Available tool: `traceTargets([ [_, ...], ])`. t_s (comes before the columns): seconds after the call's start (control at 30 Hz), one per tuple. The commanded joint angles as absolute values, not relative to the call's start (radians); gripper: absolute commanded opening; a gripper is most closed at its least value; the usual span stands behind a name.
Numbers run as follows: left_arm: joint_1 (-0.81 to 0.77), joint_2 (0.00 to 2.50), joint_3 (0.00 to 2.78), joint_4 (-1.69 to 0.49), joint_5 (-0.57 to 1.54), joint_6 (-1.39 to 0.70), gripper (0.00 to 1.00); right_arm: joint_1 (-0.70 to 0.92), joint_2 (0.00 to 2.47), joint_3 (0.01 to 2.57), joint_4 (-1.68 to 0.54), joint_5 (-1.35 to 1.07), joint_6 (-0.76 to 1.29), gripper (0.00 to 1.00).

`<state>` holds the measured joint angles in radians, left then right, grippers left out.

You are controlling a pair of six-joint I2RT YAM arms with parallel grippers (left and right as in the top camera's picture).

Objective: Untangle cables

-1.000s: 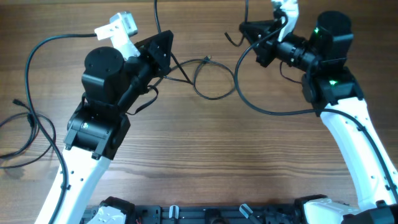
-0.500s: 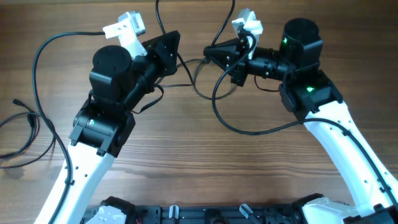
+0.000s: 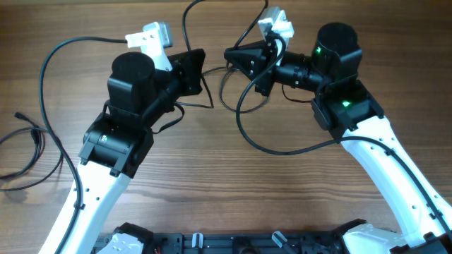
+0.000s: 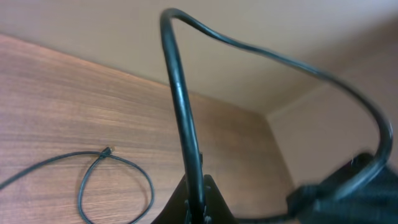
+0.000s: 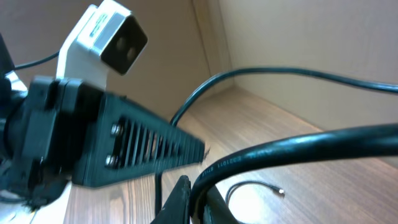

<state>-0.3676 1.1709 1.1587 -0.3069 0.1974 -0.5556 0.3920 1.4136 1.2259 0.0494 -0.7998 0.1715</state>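
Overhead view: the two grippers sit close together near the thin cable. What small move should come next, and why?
Probably open the left gripper, move it to the cable at the right gripper's fingertips and close on it. Both wrist views show that cable already held in the shut grippers, so the left one must open before it can take a new hold.

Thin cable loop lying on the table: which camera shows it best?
Left wrist: most of the loop and its plug end lie unobstructed on the wood. Right wrist catches only a short, silver-tipped arc. Overhead shows most of it too.
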Motion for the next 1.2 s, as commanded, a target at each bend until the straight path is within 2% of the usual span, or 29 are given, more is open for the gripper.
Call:
traceTargets([
  [0.0,-0.375,1.175,1.165,-0.304,0.395,-0.32,0.04,0.395,1.41,1.236,0.064,-0.742,0.249,0.05],
  [0.13,-0.375,1.175,1.165,-0.306,0.562,-0.128,0.04,0.395,1.41,1.236,0.067,-0.729,0.3,0.05],
  [0.3,-0.375,1.185,1.165,-0.314,0.568,0.039,0.04,0.395,1.41,1.236,0.067,-0.73,0.345,0.05],
  [0.7,-0.375,1.257,1.165,-0.281,0.478,0.037,0.07,0.395,1.41,1.236,0.061,-0.768,0.352,0.05],
  [0.97,-0.375,1.257,1.165,-0.213,0.478,-0.012,0.26,0.396,1.41,1.236,0.056,-0.821,0.362,0.05],
  [1.0,-0.375,1.257,1.165,-0.213,0.478,-0.012,0.26,0.395,1.41,1.236,0.056,-0.821,0.37,0.04],
  [1.03,-0.375,1.257,1.165,-0.213,0.478,-0.012,0.17,0.395,1.41,1.236,0.056,-0.821,0.369,0.05],
  [1.07,-0.375,1.257,1.165,-0.213,0.478,-0.012,0.04,0.395,1.41,1.236,0.056,-0.821,0.37,0.05],
  [1.17,-0.375,1.257,1.165,-0.213,0.478,-0.012,0.04,0.395,1.41,1.236,0.056,-0.821,0.37,0.05],
])
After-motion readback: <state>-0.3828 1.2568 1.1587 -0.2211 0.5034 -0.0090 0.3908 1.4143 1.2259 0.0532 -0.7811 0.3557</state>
